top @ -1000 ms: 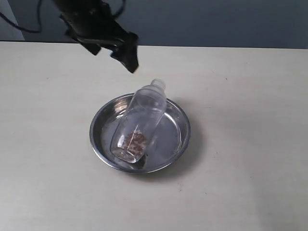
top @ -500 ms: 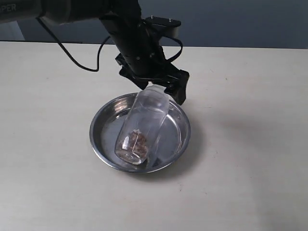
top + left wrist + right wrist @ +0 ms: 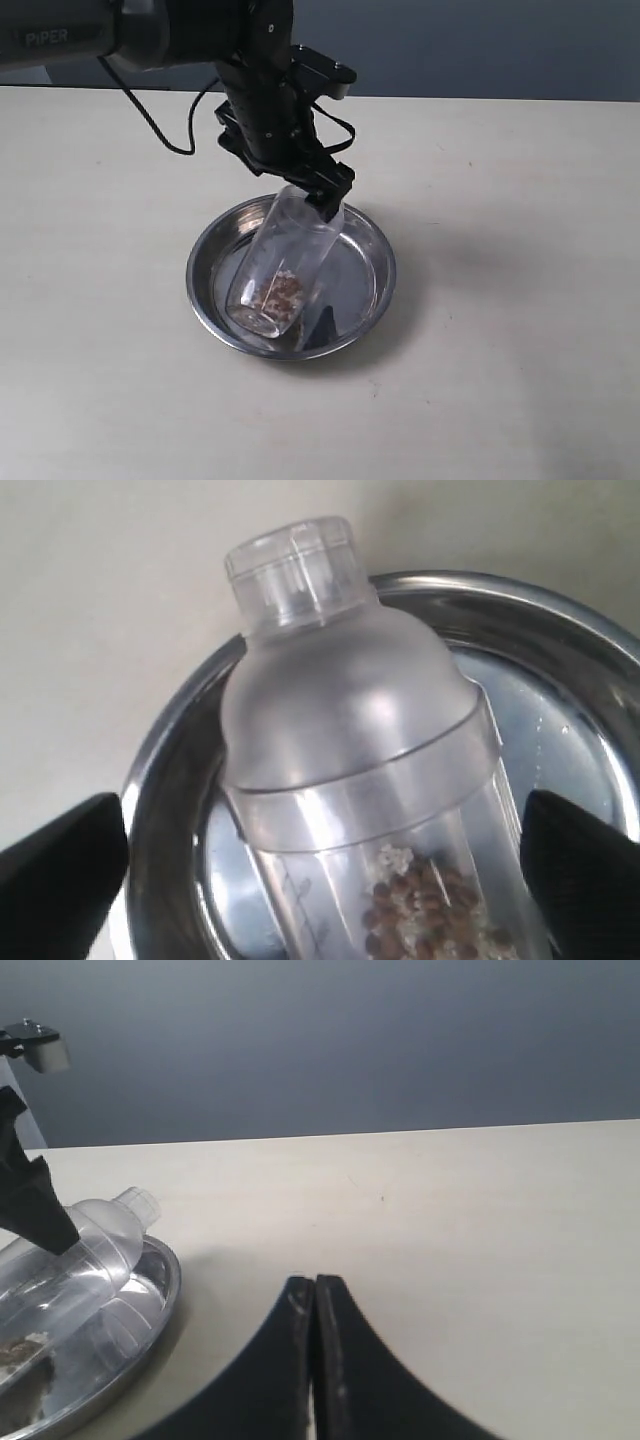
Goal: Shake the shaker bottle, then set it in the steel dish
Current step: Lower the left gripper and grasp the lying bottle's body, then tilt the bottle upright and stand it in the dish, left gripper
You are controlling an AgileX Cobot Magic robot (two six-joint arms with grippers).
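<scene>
The clear plastic shaker bottle (image 3: pixel 283 262), w/ frosted domed top, small cap and brown granules inside, lay tilted in the round shiny steel dish (image 3: pixel 372 300). Its base was down on the dish's flat bottom at the near side of the exterior view. Its upper part leaned toward the far rim, w/ the cap poking out past it. The granules sat at the low end, by the base. The dish stood on the pale bench (image 3: pixel 500 330), roughly mid-scene.

The black left end effector (image 3: pixel 318 195) hung over the bottle's dome. In the left wrist view its fingers (image 3: pixel 65 865) were spread wide, one on each side of the bottle body. One was clearly apart from the plastic; the other was close beside it, contact not clear. It pinched nothing.

The right end effector (image 3: pixel 315 1360) was low over bare bench, well apart from dish & bottle. Its two black fingers were pressed together w/ nothing btwn them.
</scene>
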